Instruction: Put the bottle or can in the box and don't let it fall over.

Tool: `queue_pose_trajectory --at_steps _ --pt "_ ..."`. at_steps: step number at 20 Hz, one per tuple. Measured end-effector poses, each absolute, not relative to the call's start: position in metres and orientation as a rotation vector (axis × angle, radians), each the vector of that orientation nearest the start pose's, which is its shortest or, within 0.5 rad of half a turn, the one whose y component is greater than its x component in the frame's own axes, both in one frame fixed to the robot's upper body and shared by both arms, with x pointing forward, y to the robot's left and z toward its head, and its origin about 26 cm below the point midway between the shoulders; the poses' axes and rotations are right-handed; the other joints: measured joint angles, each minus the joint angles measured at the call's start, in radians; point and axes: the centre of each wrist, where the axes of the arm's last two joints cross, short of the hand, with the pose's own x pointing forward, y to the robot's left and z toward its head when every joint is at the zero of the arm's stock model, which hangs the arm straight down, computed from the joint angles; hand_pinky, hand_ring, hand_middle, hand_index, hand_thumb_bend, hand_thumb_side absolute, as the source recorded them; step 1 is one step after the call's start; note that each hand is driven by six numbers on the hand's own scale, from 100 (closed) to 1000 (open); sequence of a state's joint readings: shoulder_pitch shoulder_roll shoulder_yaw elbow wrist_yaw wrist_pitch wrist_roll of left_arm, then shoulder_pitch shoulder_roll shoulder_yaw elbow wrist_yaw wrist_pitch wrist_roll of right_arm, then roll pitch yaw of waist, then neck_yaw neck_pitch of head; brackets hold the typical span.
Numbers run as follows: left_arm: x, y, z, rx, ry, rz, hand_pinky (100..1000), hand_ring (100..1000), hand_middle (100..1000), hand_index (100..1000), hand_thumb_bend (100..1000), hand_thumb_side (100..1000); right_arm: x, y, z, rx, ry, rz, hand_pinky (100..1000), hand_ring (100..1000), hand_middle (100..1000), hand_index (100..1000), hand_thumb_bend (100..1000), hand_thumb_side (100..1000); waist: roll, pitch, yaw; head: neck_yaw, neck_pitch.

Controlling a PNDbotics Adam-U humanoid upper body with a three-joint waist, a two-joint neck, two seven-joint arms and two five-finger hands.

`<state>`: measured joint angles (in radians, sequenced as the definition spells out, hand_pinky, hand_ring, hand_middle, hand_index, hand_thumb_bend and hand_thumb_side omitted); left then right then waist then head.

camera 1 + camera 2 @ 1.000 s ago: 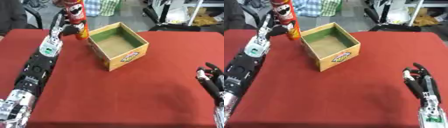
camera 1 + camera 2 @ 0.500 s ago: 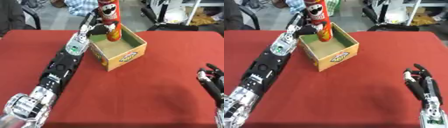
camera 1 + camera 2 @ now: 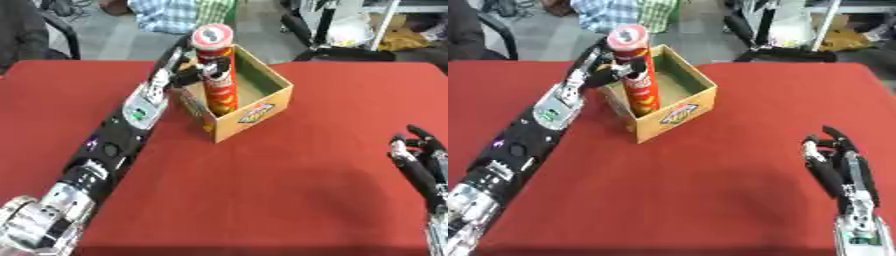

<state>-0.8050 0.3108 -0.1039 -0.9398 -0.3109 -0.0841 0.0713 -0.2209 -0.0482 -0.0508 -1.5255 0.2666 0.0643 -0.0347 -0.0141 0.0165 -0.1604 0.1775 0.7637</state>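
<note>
Two hands are showing: the left hand (image 3: pixel 179 67) is opening its fingers to let go of the tall red can (image 3: pixel 216 70), standing upright inside the box (image 3: pixel 255 109), apparently on its floor. The right hand (image 3: pixel 842 167) is resting open, lower right.

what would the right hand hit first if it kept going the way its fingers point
Nothing, as far as the views show. The right hand rests open near the lower right corner, fingers pointing up and away over bare red table. The box sits off to its left, though depth is unclear.
</note>
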Motion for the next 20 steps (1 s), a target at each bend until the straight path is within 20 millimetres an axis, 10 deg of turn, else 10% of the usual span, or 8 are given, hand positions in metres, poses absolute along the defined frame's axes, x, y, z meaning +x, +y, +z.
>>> queue_pose_trajectory --at_steps 6,11,20 --pt "0.432 0.306 0.117 0.643 -1.889 -0.494 869 974 933 934 592 793 0.332 -0.246 0.038 -0.305 -1.657 0.186 687 613 633 902 100 511 0.0 0.0 0.059 -0.02 0.0" --pt "0.341 0.355 0.095 0.623 -1.885 -0.288 861 972 929 924 567 791 0.33 -0.253 0.036 -0.332 -1.647 0.176 687 612 633 901 100 518 0.001 0.0 0.084 -0.03 0.001" --pt "0.287 0.355 0.086 0.623 -1.828 -0.028 851 970 925 913 538 783 0.328 -0.256 0.035 -0.34 -1.64 0.168 688 613 633 902 100 510 0.001 0.0 0.098 -0.031 0.001"
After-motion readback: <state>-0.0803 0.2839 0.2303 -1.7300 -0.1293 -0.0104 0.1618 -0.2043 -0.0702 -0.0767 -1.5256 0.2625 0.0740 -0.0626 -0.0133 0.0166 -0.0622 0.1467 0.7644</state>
